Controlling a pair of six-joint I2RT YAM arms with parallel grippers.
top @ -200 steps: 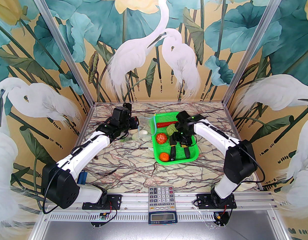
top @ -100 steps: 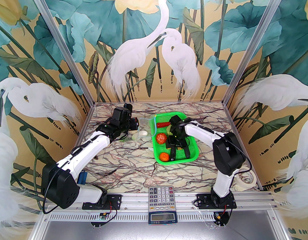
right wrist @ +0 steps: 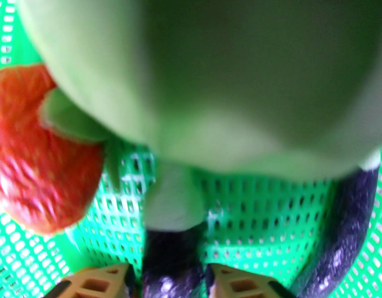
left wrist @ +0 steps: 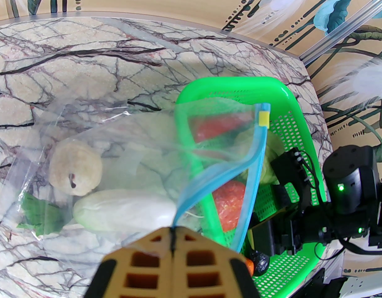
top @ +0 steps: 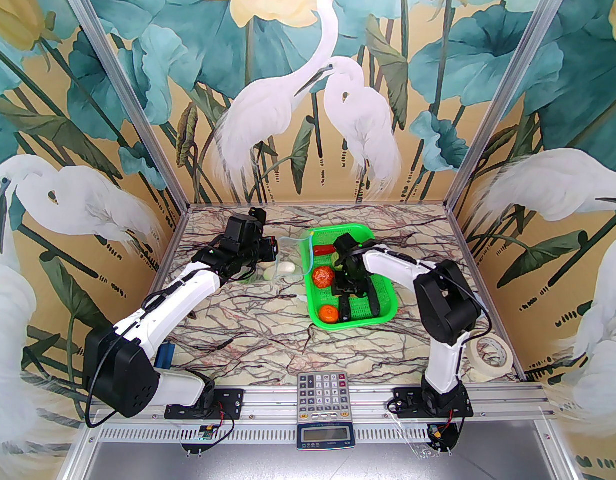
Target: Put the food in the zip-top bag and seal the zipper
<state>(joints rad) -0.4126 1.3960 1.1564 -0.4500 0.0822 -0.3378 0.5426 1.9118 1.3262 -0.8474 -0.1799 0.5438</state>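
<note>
Left gripper (left wrist: pixel 173 233) jaws clamp the zipper (left wrist: pixel 253 172) of the floppy zip-top bag (left wrist: pixel 85 129). Right gripper (right wrist: pixel 169 270) jaws straddle the eggplant (right wrist: pixel 172 247), closure indeterminate; probably slick: grip mid-body.

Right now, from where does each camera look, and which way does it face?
Top external: above and behind the bases, facing down and forward over the table; left arm and right arm show.
Left wrist: on the left arm, facing along the shut left claw at the zip-top bag and basket.
Right wrist: on the right arm, facing down into the basket at the eggplant straddled by the right claw.
Both wrist views share the basket.
</note>
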